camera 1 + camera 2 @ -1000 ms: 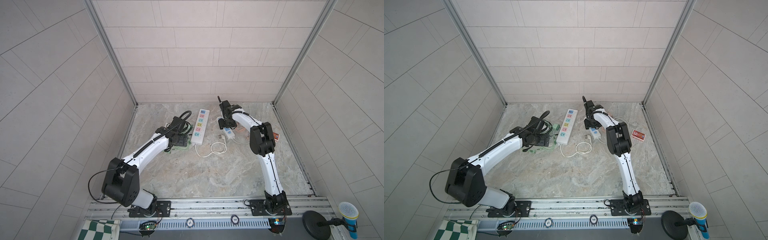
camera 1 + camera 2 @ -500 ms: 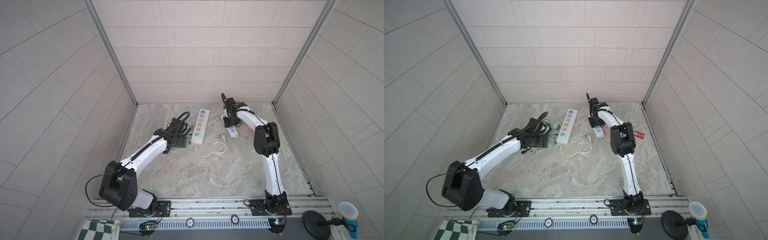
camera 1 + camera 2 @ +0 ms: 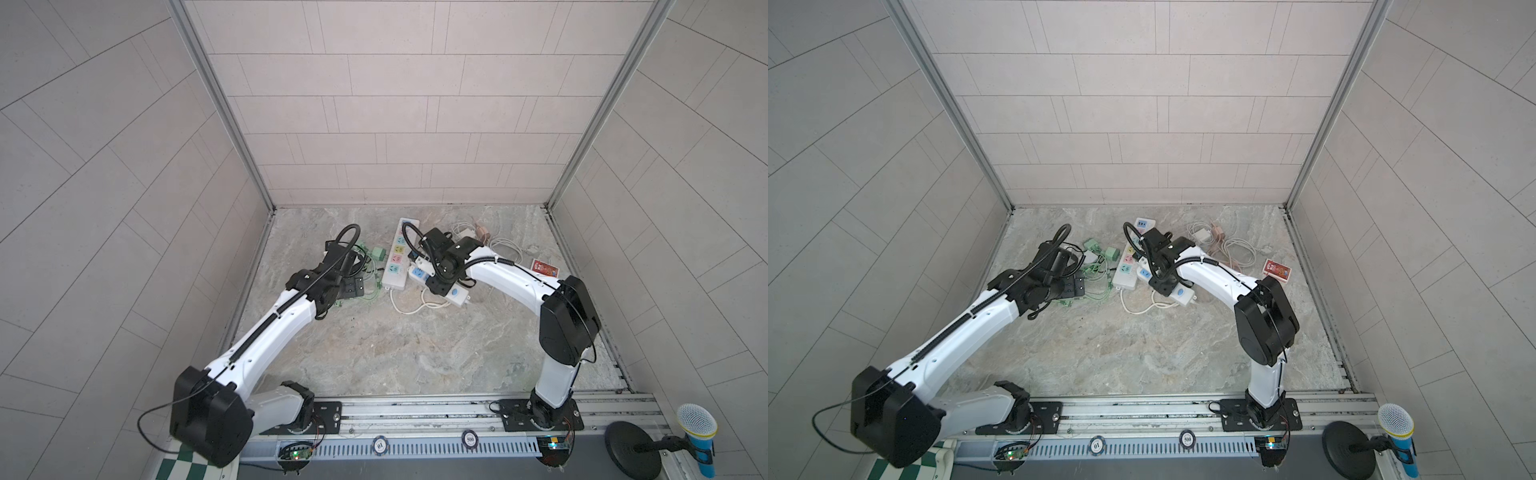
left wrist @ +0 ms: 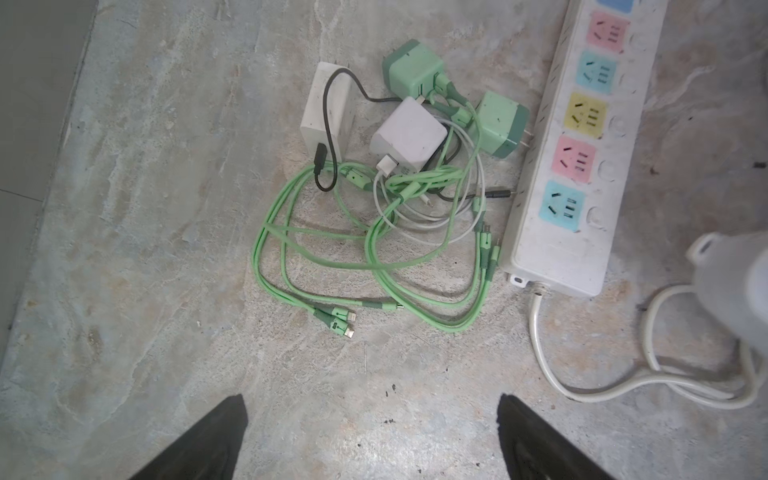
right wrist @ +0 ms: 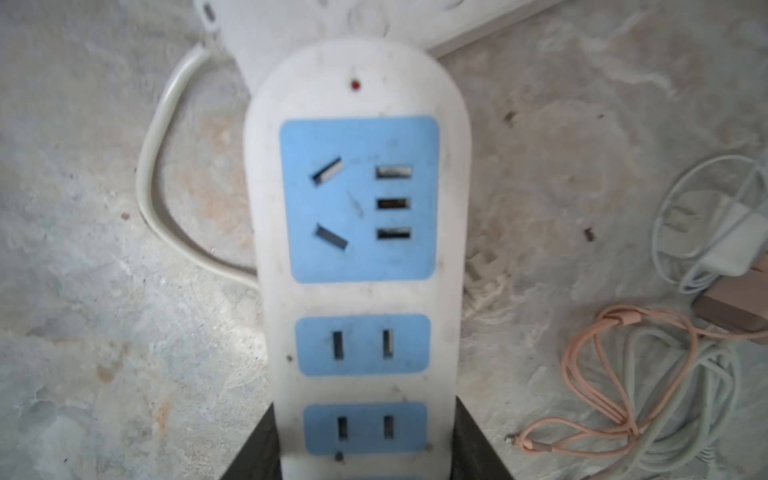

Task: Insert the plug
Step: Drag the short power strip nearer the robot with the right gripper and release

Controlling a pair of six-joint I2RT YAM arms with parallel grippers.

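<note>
My right gripper [image 5: 365, 440] is shut on a small white power strip [image 5: 357, 199] with blue sockets, one dark finger [image 5: 257, 449] pressed to each long side. In both top views this gripper [image 3: 434, 280] holds the small strip [image 3: 455, 293] just right of the long white power strip [image 3: 397, 259] with coloured sockets. My left gripper [image 4: 370, 436] hangs open over bare floor, short of a tangle with two green charger plugs [image 4: 413, 68], a white charger [image 4: 409, 135] and green cables [image 4: 332, 257]. The long strip [image 4: 582, 145] lies right beside that tangle.
A thick white cord [image 3: 419, 305] loops on the floor near the two strips. Pink and white cables with a charger [image 3: 482, 230] lie at the back right, a red card box [image 3: 545, 267] by the right wall. Tiled walls enclose three sides.
My right gripper has swung from the back towards the front left, nearer the long strip, and its jaws have narrowed onto the small strip. The left arm has drawn back towards the front left.
</note>
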